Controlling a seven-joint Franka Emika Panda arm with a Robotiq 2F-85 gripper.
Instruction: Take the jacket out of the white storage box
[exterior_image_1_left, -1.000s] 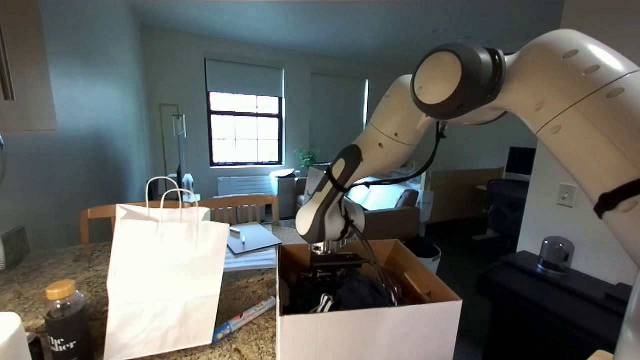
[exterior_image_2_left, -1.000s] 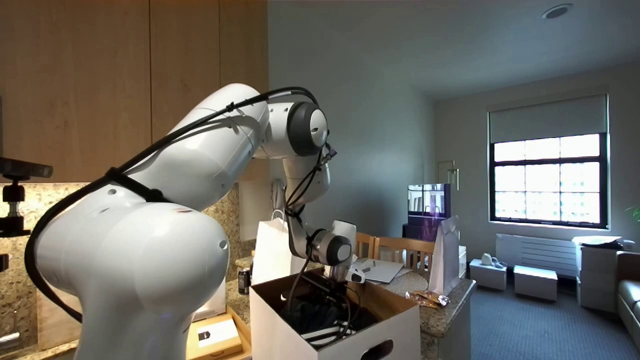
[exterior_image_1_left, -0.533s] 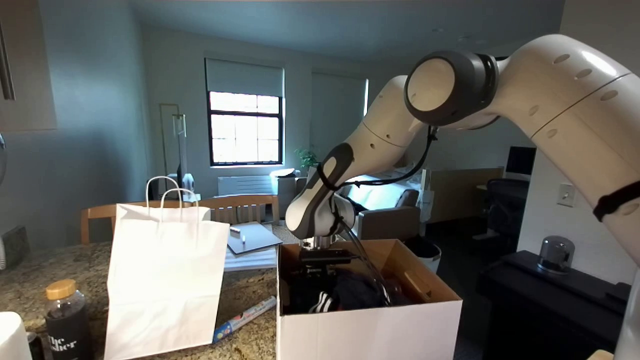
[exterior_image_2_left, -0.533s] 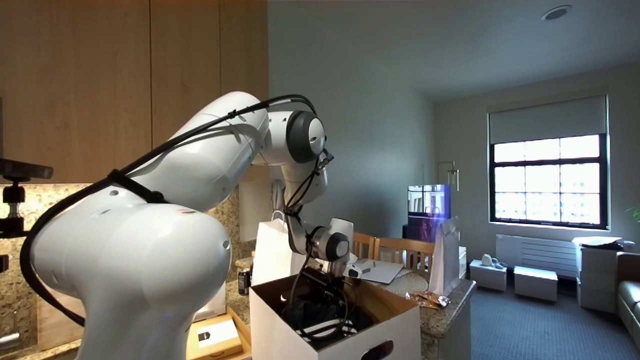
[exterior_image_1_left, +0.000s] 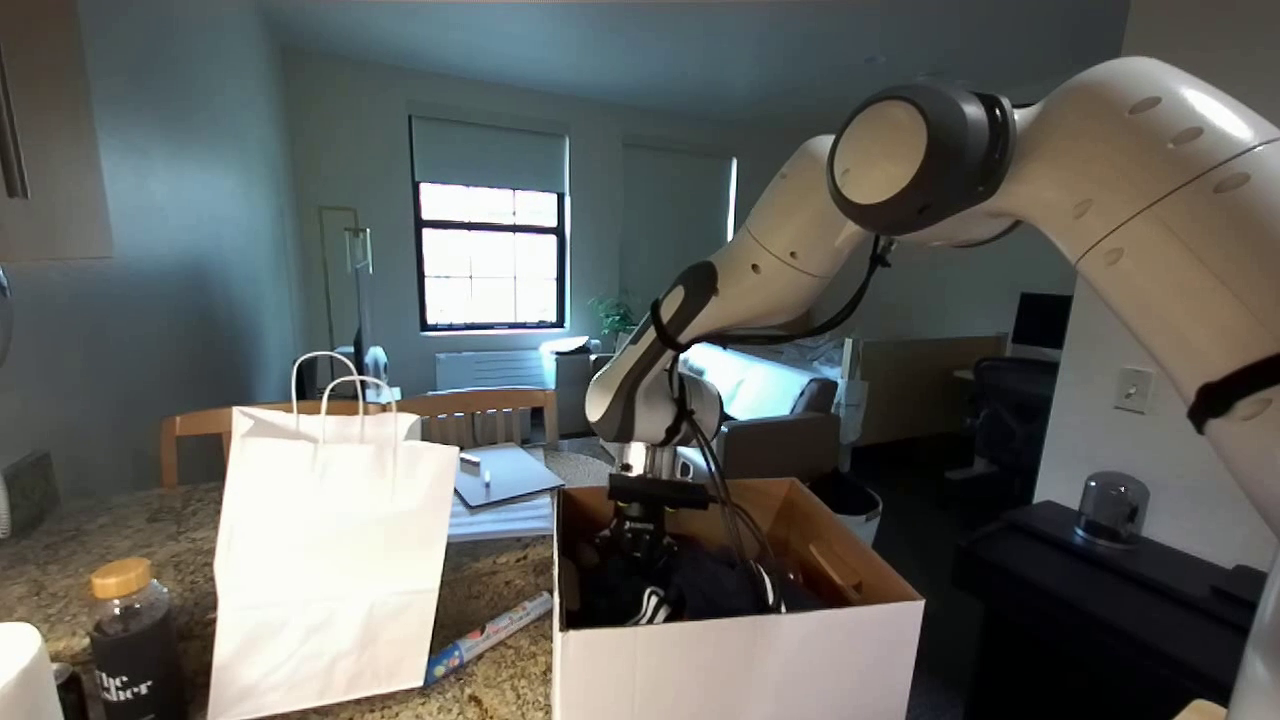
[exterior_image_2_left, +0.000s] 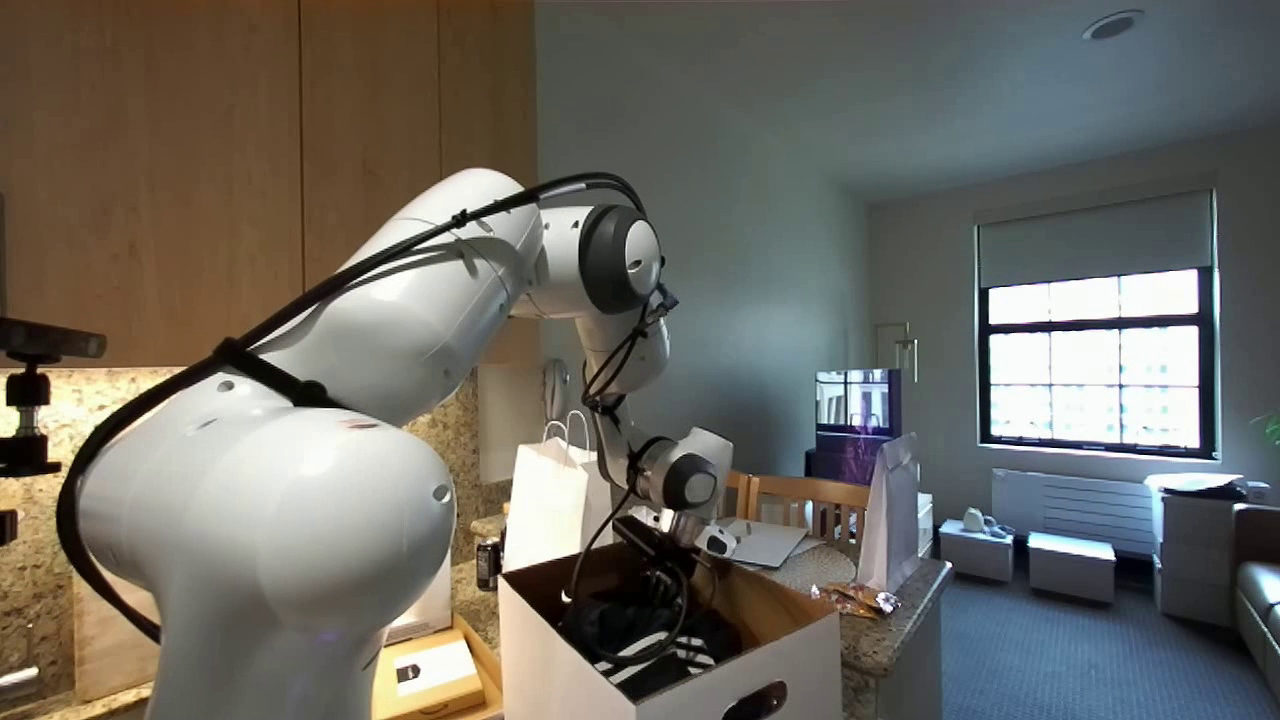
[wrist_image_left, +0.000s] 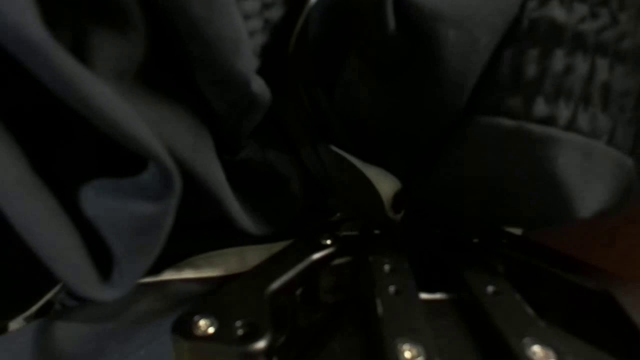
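The black jacket with white stripes lies bunched inside the white storage box, below its rim. Its striped part faces the near side of the box. My gripper points down into the box at its left side in this exterior view, with the wrist above the rim. Dark folds of the jacket fill the wrist view and run in toward the gripper, where a pale edge is pinched. The jaws look shut on this fabric; the fingertips themselves are lost in shadow.
Beside the storage box stands a tall white paper bag, with a printed tube on the counter between them. A laptop lies behind. A bottle stands at the left. Cables hang from the wrist into the box.
The arm first dipped slightly, then rose, so more of the gripper shows above the jacket. The jaws have come together on the fabric. The jacket's stripes have shifted and more of them show.
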